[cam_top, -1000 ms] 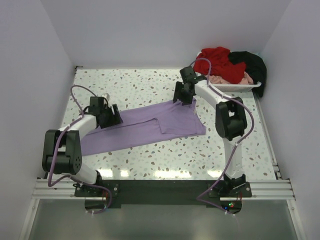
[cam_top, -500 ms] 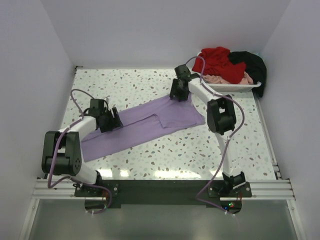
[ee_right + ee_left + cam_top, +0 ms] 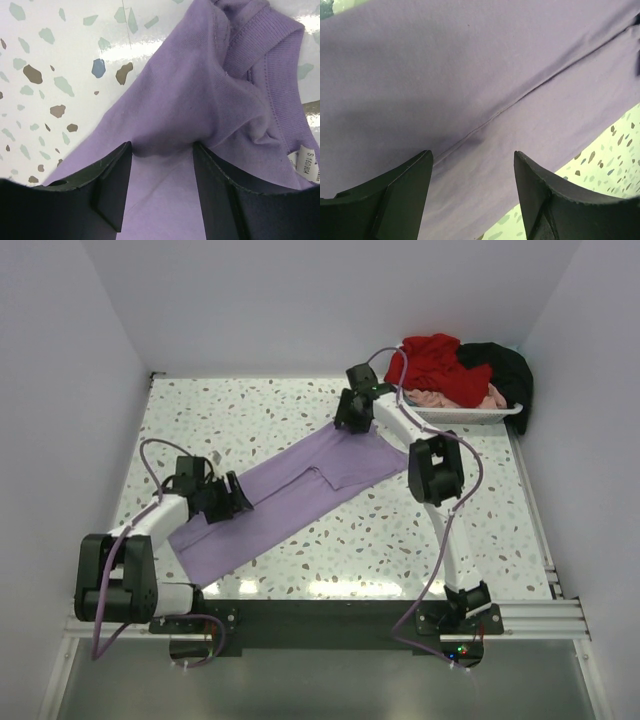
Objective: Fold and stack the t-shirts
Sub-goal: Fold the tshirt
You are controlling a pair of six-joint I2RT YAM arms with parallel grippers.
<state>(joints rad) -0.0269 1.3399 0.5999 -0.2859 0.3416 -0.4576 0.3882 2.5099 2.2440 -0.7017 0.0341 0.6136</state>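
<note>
The speckled table (image 3: pixel 300 410) carries one spread garment. This is the lavender t-shirt (image 3: pixel 290 495), folded lengthwise into a long band. It runs on a diagonal from the near left towards the far right, mostly flat on the table. It looks drawn out between the two arms, probably so the fold lies smooth before the next crosswise fold.

The right arm (image 3: pixel 400 430) reaches far across to the band's far end. The left arm (image 3: pixel 165 510) bends low over the near-left part, with a short tail of cloth lying beyond it.

In the far right corner a white tray (image 3: pixel 475 417) holds the waiting heap, well apart from the working area. The red t-shirt (image 3: pixel 435 360) lies on top, the black t-shirt (image 3: pixel 505 370) at its right, and the pale pink t-shirt (image 3: pixel 440 398) underneath.

The right jaws stand a modest gap apart with cloth gathered and puckered between them. I judge them open and pressing on the neck end, just beside the ribbed collar (image 3: pixel 260 40) and its size label (image 3: pixel 298 160).

The left jaws show a similar gap with the shirt spanning it. A seam (image 3: pixel 485 122) dimples there, so they seem to press on it too, though the contact itself is hidden.
</note>
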